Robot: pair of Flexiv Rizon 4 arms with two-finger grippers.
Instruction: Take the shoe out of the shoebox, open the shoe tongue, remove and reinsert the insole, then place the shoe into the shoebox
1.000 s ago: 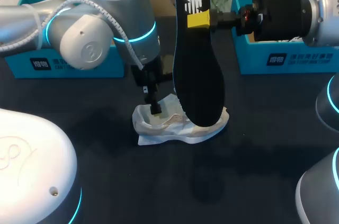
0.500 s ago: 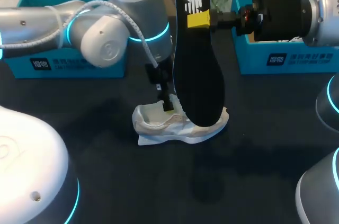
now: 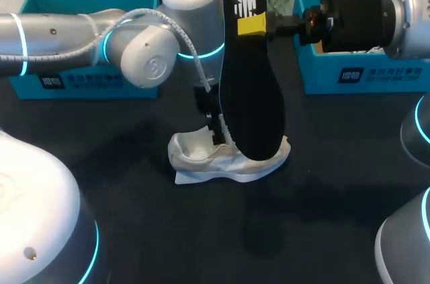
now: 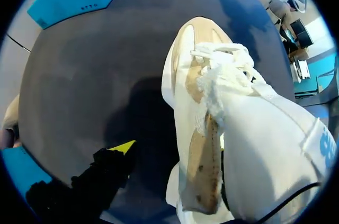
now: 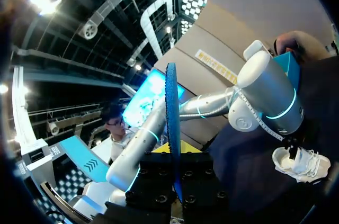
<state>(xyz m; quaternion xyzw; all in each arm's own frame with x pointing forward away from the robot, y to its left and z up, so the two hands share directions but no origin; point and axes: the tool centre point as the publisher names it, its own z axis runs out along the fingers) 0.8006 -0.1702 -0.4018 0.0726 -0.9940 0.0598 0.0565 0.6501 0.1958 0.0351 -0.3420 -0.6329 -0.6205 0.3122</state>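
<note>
A white and beige shoe (image 3: 228, 158) lies on the dark table, its laces (image 4: 222, 70) and pale tongue (image 4: 265, 150) close under the left wrist camera. My left gripper (image 3: 216, 136) dips into the shoe's opening just behind the insole. One yellow fingertip (image 4: 125, 146) stands clear of the shoe's side and the other is hidden behind the tongue, so the gripper is open. My right gripper (image 3: 254, 24) is shut on the upper end of a black insole (image 3: 252, 82), which hangs upright above the shoe. From the right wrist, the insole (image 5: 170, 113) shows edge-on between the fingers.
A teal shoebox (image 3: 74, 82) stands at the back left, behind my left arm. Another teal box (image 3: 376, 72) stands at the back right, under my right arm. The white arm bases (image 3: 33, 217) fill the near corners.
My left arm has slid right along the shoe, from the heel opening toward the tongue beside the insole. The right arm and the insole have stayed still.
</note>
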